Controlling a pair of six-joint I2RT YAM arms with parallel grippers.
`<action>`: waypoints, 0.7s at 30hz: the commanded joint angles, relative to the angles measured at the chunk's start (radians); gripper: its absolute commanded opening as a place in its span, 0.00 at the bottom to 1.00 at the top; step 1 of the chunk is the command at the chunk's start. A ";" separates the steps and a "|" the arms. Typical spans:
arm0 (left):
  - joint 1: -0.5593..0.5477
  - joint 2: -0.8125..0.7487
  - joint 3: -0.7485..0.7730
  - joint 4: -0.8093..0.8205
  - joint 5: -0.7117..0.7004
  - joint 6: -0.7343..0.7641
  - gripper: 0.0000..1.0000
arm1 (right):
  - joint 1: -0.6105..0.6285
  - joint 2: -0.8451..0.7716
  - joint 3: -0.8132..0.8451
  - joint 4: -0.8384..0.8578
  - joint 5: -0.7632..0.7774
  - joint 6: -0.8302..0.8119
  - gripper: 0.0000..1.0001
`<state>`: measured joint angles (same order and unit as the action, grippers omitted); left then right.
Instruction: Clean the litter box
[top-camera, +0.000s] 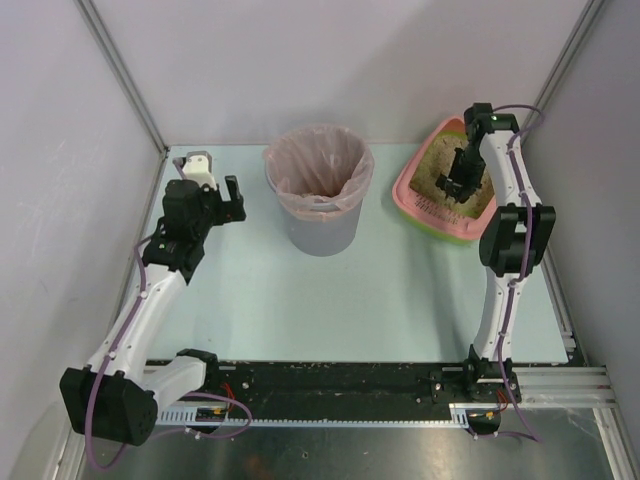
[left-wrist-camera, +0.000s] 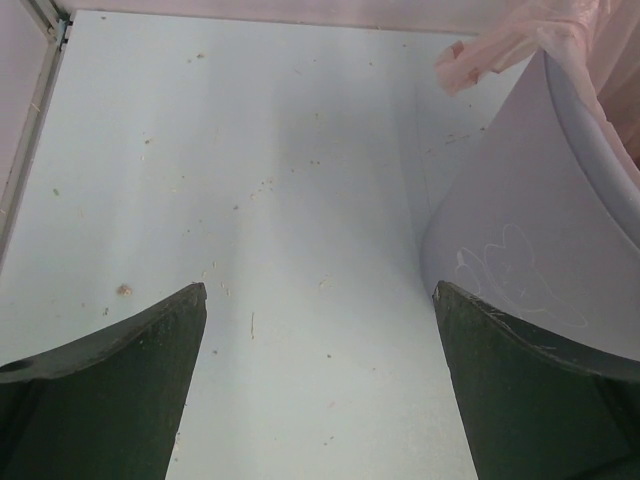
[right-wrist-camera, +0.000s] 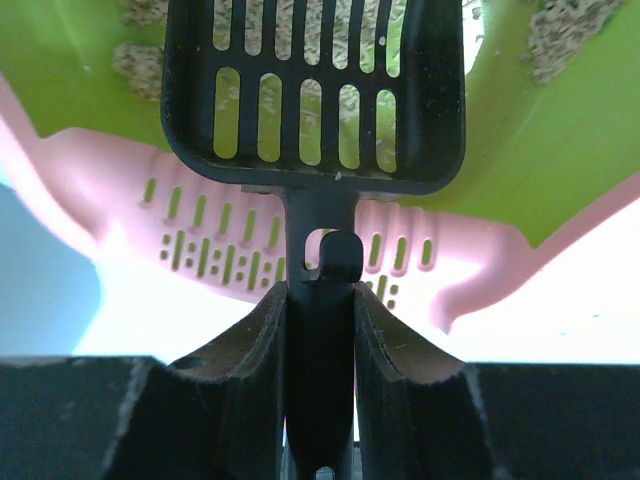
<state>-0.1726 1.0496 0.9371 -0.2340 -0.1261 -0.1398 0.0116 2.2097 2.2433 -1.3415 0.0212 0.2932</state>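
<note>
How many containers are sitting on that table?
2. A grey bin, lined with a pinkish bag, stands at the middle back of the table. A pink litter box lies at the back right corner. Nothing seems to hide another.

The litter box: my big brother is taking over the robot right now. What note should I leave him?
Left gripper: open and empty, hovering over the table beside the grey bin.
Right gripper: shut on the handle of the black scoop, with the scoop head over the litter box at the far right.
Done: the scoop is in hand and at the box.
Left: sift the granules and carry any clumps to the bin. I can't tell whether anything is in the bin yet.
</note>
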 joint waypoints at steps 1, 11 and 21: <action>-0.004 0.036 0.074 0.015 -0.044 0.005 1.00 | -0.064 -0.085 0.016 -0.176 -0.154 0.132 0.00; -0.004 0.109 0.117 0.019 0.000 0.065 1.00 | -0.113 -0.131 -0.059 -0.177 -0.227 0.198 0.00; -0.002 0.093 0.100 0.009 -0.010 0.131 1.00 | -0.117 -0.070 -0.044 -0.177 -0.248 0.211 0.00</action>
<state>-0.1726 1.1687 1.0138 -0.2424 -0.1291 -0.0605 -0.1020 2.1368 2.1738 -1.3426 -0.2127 0.4789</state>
